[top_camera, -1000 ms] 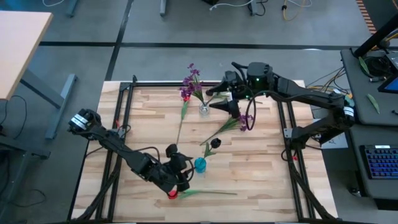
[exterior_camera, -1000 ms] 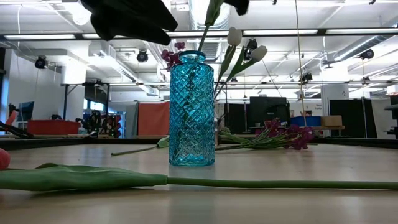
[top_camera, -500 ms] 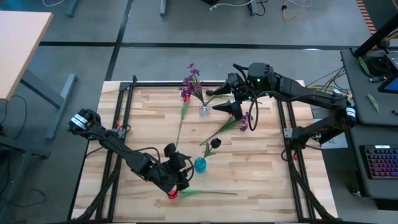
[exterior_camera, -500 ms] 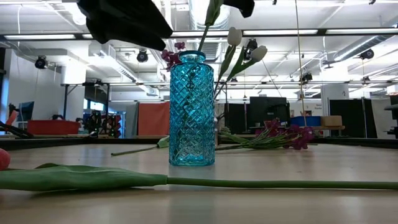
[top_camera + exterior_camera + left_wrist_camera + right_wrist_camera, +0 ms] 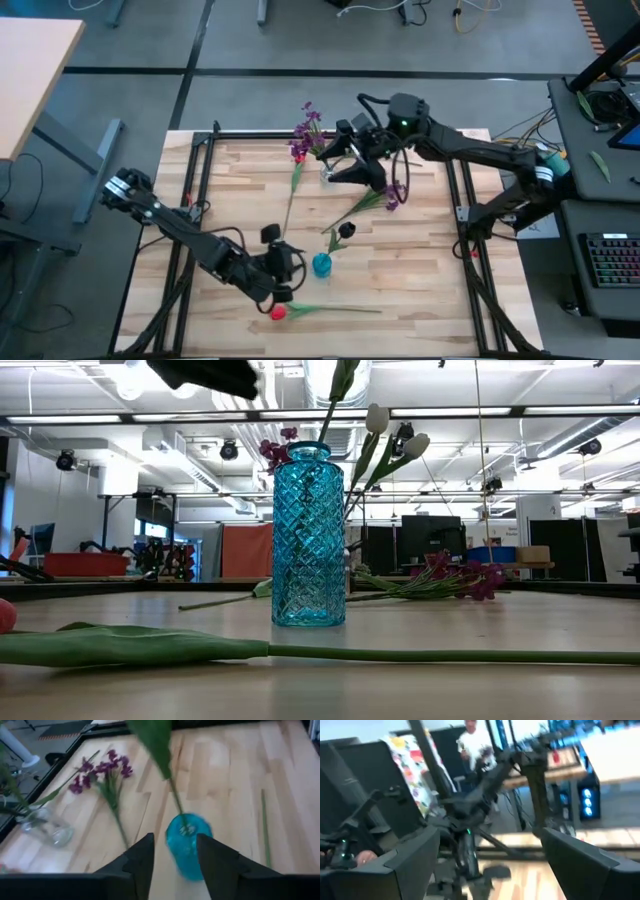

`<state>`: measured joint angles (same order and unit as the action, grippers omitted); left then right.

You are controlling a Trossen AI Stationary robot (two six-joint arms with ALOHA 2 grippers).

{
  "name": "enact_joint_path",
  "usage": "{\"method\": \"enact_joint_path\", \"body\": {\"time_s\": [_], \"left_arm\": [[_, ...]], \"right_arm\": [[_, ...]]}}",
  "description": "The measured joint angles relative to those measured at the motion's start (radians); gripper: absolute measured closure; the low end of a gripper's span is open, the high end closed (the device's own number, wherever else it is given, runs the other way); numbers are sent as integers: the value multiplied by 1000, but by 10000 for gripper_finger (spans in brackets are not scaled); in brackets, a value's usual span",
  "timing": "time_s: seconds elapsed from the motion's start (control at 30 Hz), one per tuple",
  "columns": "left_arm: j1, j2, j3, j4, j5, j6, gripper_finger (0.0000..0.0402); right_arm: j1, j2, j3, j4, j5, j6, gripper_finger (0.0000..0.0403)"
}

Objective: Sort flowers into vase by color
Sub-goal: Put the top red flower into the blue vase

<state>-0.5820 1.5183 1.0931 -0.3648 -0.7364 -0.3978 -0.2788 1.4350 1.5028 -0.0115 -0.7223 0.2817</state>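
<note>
A blue patterned vase point(image 5: 321, 264) point(image 5: 308, 535) point(image 5: 187, 841) stands near the table's middle and holds a near-black bloom point(image 5: 345, 230) on a leafy stem. My left gripper point(image 5: 281, 266) point(image 5: 175, 856) hovers open just left of this vase and above it. A red tulip point(image 5: 278, 312) lies flat near the near edge, with its long stem point(image 5: 400, 655) along the table. A clear vase point(image 5: 328, 177) point(image 5: 46, 828) at the far side holds purple clusters point(image 5: 305, 135) and white buds point(image 5: 376, 418). My right gripper point(image 5: 340, 162) point(image 5: 490, 865) is wide open beside the clear vase.
A purple flower point(image 5: 388, 195) point(image 5: 102, 770) lies flat between the two vases. A long green stem point(image 5: 290, 205) lies left of the clear vase. A black frame point(image 5: 200, 140) rims the table. In the right wrist view, a person point(image 5: 476, 744) stands in the room beyond.
My left gripper has risen and drawn back from above the red tulip's head toward the far side, ending beside the blue vase; the tulip stayed lying where it was. My right gripper has moved toward the table's left, closer to the clear vase.
</note>
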Motion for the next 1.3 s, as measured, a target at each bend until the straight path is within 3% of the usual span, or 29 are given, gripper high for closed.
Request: {"method": "enact_joint_path", "body": {"time_s": [0.17,0.3,0.47,0.6,0.77,0.87,1.07,1.3], "left_arm": [[-2,-93,-42,-209,-15,-254,315],[2,-129,-89,-298,-89,-410,325],[40,-143,-152,-249,-155,-420,311],[110,-141,-229,-108,-148,-356,287],[159,-161,-327,-55,11,-339,274],[158,-196,-374,-85,37,-380,273],[191,-236,-516,150,37,-454,257],[263,-137,-614,503,-69,-305,177]], "right_arm": [[12,-1,73,-286,51,-8,62],[48,-30,128,-550,215,-41,62],[103,-66,195,-874,474,-70,62],[125,-92,209,-1038,593,-60,62],[130,-130,180,-1078,630,-23,62],[131,-137,175,-1132,629,-7,62],[131,-137,142,-1157,630,7,62],[131,-137,108,-1128,638,-2,62]]}}
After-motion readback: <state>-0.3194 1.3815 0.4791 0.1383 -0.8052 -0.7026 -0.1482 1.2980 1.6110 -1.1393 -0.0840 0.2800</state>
